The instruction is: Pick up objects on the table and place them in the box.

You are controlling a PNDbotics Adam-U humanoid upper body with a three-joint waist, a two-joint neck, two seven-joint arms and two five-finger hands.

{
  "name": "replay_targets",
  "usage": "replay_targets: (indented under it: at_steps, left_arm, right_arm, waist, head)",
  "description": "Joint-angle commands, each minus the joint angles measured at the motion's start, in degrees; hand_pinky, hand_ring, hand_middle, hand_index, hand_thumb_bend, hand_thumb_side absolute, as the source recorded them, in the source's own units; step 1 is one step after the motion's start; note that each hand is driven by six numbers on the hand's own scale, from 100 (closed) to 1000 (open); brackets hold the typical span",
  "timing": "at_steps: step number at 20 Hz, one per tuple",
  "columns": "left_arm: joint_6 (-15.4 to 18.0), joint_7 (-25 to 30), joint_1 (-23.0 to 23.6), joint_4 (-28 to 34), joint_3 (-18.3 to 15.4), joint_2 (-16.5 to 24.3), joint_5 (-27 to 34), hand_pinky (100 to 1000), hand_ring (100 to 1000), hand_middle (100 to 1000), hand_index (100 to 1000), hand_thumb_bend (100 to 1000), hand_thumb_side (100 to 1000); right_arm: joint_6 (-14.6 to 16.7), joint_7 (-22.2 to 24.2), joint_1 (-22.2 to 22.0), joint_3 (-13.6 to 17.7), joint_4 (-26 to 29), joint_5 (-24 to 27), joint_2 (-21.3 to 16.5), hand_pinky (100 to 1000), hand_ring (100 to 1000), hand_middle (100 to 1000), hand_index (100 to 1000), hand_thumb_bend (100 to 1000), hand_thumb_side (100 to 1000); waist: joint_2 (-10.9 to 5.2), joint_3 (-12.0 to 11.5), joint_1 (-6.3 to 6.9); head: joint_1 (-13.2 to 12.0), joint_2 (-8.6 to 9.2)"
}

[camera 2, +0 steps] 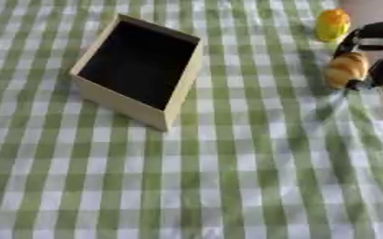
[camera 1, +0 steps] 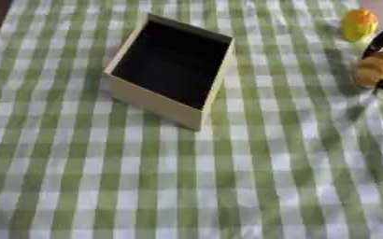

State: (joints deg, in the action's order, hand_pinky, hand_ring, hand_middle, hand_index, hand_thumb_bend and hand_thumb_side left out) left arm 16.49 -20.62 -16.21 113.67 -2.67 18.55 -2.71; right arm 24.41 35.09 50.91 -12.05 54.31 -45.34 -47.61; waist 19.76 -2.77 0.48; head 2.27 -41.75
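A cream box (camera 2: 123,103) with a dark inside stands open at the upper left of the checked cloth; nothing shows inside it. At the right edge my right hand (camera 2: 376,49), black, is curled round a tan bread-like object (camera 2: 345,69), which still rests on the cloth. A yellow rounded object (camera 2: 333,24) lies on the cloth behind the hand, near the far edge. My left hand shows in neither view.
A green and white checked cloth (camera 1: 227,186) covers the table. Its far right corner ends at a pale surface (camera 2: 374,9).
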Motion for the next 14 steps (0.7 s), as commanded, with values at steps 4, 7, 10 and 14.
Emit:
replay_targets:
  at_steps: [4, 7, 10, 14]
  left_arm:
    - [-0.3, 0.24, -0.79, 0.92, -0.03, 0.42, 0.39, 675, 745, 833, 846, 170, 692]
    - [-0.26, 0.29, -0.83, 0.92, -0.04, 0.55, 0.42, 675, 746, 833, 846, 170, 691]
    - [-0.34, 0.44, -0.93, 0.92, 0.0, 0.5, 0.47, 676, 746, 834, 847, 170, 692]
    - [-0.63, 0.88, -0.98, 0.92, 0.04, 0.45, 0.43, 676, 748, 836, 847, 168, 695]
  right_arm:
    - [-2.33, -5.07, 0.66, 0.79, 4.24, 0.06, -2.83, 796, 765, 531, 595, 330, 100]
    - [-3.51, -5.79, 0.42, 1.01, 6.81, 0.84, -3.02, 792, 754, 525, 588, 339, 100]
    - [-4.5, -3.42, 0.82, 1.21, 9.81, 2.28, -3.21, 799, 751, 534, 600, 331, 100]
    - [-4.15, 1.82, 1.59, 0.77, 9.82, 1.99, -3.31, 803, 726, 480, 600, 314, 100]
  waist:
    - [-1.39, 0.01, -0.48]
    - [-1.48, -0.03, -0.53]
    - [-1.59, 0.02, -0.59]
    - [-1.66, -0.04, -0.77]
  head:
    - [-0.29, 0.03]
    - [-0.31, 0.05]
    - [-0.25, 0.04]
    - [-0.01, 0.33]
